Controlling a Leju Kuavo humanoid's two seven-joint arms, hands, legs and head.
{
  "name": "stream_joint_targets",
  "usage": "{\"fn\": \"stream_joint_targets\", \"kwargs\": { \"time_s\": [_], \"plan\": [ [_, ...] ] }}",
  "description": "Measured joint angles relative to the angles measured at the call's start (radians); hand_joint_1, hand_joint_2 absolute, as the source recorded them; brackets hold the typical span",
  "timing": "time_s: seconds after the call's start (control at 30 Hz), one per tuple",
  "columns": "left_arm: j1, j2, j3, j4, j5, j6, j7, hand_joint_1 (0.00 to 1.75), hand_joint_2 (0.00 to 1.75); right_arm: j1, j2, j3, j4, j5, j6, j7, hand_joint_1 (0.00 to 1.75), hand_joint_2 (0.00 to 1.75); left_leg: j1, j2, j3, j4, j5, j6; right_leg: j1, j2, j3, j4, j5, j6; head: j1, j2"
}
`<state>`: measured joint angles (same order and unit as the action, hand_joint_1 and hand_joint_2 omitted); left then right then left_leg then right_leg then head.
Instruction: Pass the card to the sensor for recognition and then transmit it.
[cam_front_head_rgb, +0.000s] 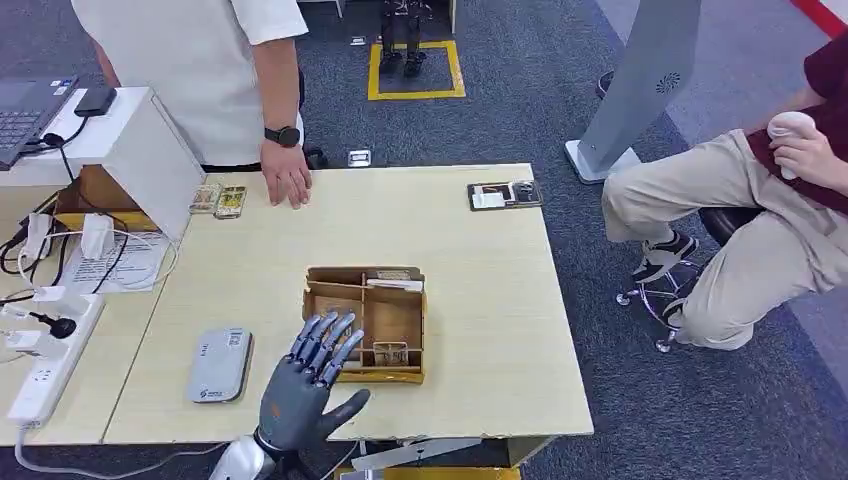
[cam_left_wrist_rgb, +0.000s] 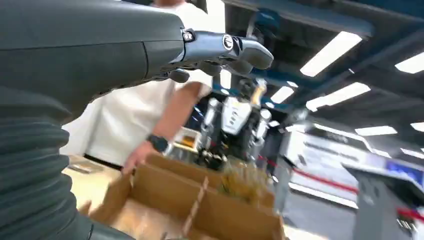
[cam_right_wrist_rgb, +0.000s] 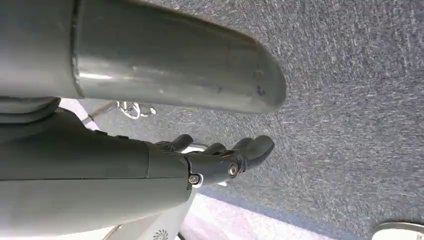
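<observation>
Pale wood table (cam_front_head_rgb: 470, 290) on blue-grey carpet, w/ a yellow-marked square (cam_front_head_rgb: 415, 70) on the floor beyond the far edge. A white side bench adjoins the table's left, carrying 1 laptop (cam_front_head_rgb: 25, 115); 1 power strip (cam_front_head_rgb: 45, 375) and loose cables lie on the wood surface in front of it.

Counts on the table: 1 divided cardboard box (cam_front_head_rgb: 366, 322) near centre, 1 grey sensor pad (cam_front_head_rgb: 220, 365) near the front-left edge, 2 small cards (cam_front_head_rgb: 218, 200) side by side at the far-left edge, 1 dark tray (cam_front_head_rgb: 505, 194) at the far-right edge. At least 1 card (cam_front_head_rgb: 391, 353) stands upright in the box's front compartment; light cards also lie in the back compartment, number unclear.

2 people: one standing (cam_front_head_rgb: 200, 70) at the far edge w/ a hand (cam_front_head_rgb: 286, 183) resting on the tabletop, one seated (cam_front_head_rgb: 740, 220) off the right side. A grey gate post (cam_front_head_rgb: 640, 90) stands near the far-right corner.

Left hand (cam_front_head_rgb: 312, 378) hovers at the front edge, fingers spread apart, grasping nothing, fingertips over the box's front-left corner; sensor pad lies just to its left. Right hand (cam_right_wrist_rgb: 220, 162) hangs over the carpet, fingers loosely curled, nothing in it.

Table's right half is bare between box and right edge; gap between sensor pad and box is narrow.
</observation>
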<state>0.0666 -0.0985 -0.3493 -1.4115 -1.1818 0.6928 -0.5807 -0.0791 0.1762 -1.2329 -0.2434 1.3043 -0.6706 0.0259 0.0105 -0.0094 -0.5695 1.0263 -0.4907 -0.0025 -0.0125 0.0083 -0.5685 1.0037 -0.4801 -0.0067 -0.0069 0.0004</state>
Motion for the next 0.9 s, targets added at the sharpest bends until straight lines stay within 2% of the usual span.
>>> {"fn": "stream_joint_targets", "kwargs": {
  "time_s": [0.27, 0.37, 0.5, 0.73, 0.9],
  "plan": [
    [0.027, -0.09, 0.115, -0.037, 0.032, 0.0, -0.08, 0.0, 1.75, 0.0, 0.0, 0.0, 0.001, -0.003, 0.0, 0.003, 0.0, 0.0, 0.001, 0.0, 0.0, 0.0, 0.0, 0.0, 0.0, 0.0, 0.0, 0.0, 0.0, 0.0, 0.0, 0.0],
    [0.03, -0.111, 0.139, -0.042, 0.023, 0.0, -0.085, 0.0, 1.75, 0.0, 0.0, 0.0, 0.001, -0.003, 0.0, 0.003, 0.0, 0.0, 0.001, 0.0, 0.0, 0.0, 0.0, 0.0, 0.0, 0.0, 0.0, 0.0, 0.0, 0.0, 0.0, 0.0],
    [0.03, -0.12, 0.152, -0.042, -0.005, 0.0, -0.058, 0.0, 1.75, 0.0, 0.0, 0.0, 0.001, -0.004, 0.001, 0.003, 0.0, 0.0, 0.001, 0.0, 0.0, 0.0, 0.0, 0.0, 0.0, 0.0, 0.0, 0.0, 0.0, 0.0, 0.0, 0.0],
    [0.026, -0.101, 0.152, -0.04, -0.118, 0.0, 0.047, 0.0, 1.75, -0.001, 0.0, 0.0, 0.001, -0.003, 0.002, 0.003, 0.0, 0.0, 0.001, 0.0, 0.001, 0.0, 0.0, 0.0, 0.0, 0.0, 0.0, 0.0, 0.0, 0.0, 0.0, 0.0],
    [0.019, -0.077, 0.151, -0.031, -0.12, 0.0, 0.066, 0.0, 1.75, -0.001, 0.0, 0.001, 0.001, -0.003, 0.002, 0.003, 0.0, 0.0, 0.001, 0.0, 0.001, 0.0, 0.0, 0.0, 0.0, 0.0, 0.0, 0.0, 0.0, 0.0, 0.0, 0.0]
  ]
}}
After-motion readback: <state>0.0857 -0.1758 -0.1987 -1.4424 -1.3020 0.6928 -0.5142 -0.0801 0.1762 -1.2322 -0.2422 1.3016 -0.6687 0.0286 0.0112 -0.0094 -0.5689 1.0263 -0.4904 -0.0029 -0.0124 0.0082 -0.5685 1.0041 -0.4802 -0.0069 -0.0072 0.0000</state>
